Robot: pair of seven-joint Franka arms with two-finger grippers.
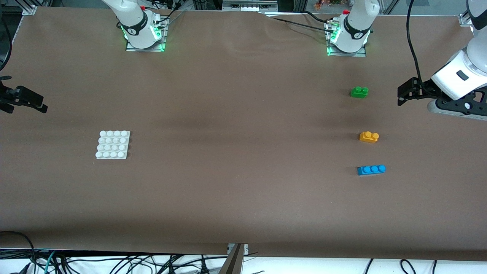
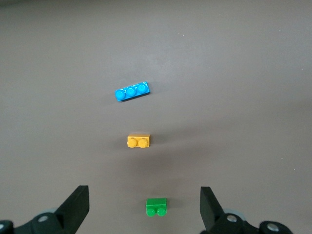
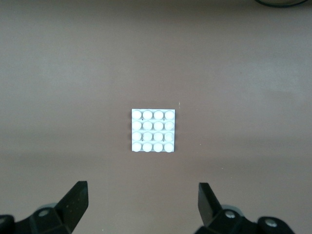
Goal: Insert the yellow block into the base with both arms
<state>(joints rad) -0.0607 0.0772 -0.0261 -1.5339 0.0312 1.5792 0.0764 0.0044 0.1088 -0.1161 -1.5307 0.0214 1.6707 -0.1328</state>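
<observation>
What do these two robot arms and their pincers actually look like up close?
Both arms are glossy white jointed tubes with black bands, rising from metal base plates lit green, with red fittings and black cables trailing off. The left arm ends in a black two-finger left gripper; the right arm carries a matching black right gripper. Seen from the wrists, the fingers are flat black wedges.
</observation>
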